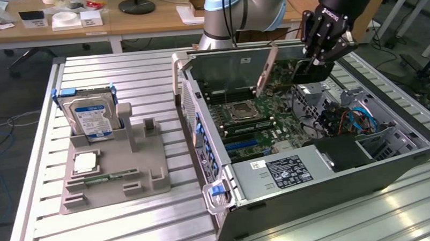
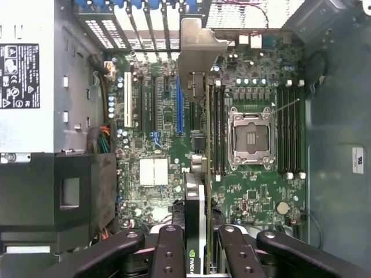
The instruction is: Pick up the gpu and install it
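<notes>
I've got fingers (image 2: 171,255) clamped on the gpu (image 2: 195,200), edge-down above the motherboard (image 2: 261,197), long axis parallel to its slots.

Exterior view raised, set back, angled down over table (image 1: 127,75) and open computer case (image 1: 310,187); wrist view close above, facing straight down onto shared motherboard (image 2: 255,191).

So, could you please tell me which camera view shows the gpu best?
The exterior view: the gpu shows its broad side and metal bracket above the open computer case. The wrist view has it edge-on, clamped between the jaws.
</notes>
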You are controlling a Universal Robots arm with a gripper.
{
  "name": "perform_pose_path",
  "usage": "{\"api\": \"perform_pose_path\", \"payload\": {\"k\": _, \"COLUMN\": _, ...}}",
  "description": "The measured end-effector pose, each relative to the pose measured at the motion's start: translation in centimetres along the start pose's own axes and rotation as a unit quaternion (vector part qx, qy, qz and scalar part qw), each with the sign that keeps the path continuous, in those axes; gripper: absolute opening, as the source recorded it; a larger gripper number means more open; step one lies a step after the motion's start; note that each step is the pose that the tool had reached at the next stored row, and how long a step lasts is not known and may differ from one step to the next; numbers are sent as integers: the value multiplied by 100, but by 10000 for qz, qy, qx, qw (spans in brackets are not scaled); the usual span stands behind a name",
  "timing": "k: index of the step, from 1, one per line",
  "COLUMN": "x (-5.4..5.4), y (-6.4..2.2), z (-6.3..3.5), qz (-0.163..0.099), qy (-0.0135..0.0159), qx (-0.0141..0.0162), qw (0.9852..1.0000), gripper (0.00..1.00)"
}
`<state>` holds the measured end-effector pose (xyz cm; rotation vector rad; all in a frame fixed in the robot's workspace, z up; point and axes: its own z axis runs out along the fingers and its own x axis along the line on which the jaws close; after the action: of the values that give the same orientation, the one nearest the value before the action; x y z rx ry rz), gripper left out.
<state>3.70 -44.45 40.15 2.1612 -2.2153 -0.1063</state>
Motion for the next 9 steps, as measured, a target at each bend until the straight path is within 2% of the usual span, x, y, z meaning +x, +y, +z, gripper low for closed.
{"api": "perform_pose_path", "payload": {"k": 9, "x": 0, "y": 0, "z": 0, "qz": -14, "qy": 1, "qx": 0, "qw": 10000, "gripper": 27}}
